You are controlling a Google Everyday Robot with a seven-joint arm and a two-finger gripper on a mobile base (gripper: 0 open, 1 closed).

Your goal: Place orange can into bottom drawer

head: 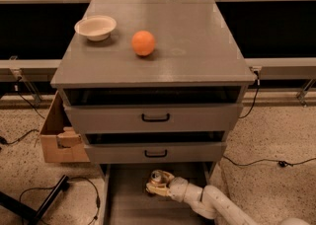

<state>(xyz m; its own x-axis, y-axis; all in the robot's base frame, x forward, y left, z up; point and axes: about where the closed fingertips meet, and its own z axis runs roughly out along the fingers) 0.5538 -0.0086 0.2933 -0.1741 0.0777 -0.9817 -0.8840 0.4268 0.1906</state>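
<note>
The orange can (158, 176) shows its silver top and golden side inside the open bottom drawer (128, 204), near the drawer's back under the middle drawer. My gripper (159, 183) reaches in from the lower right on a white arm and is shut on the can, holding it just above or on the drawer floor. The bottom drawer is pulled out, a grey shallow tray.
A round orange fruit (143, 43) and a white bowl (96, 26) sit on the cabinet top (197, 46). Two upper drawers with black handles (155, 117) are slightly open. A cardboard box (59, 137) stands at the left; cables lie on the floor.
</note>
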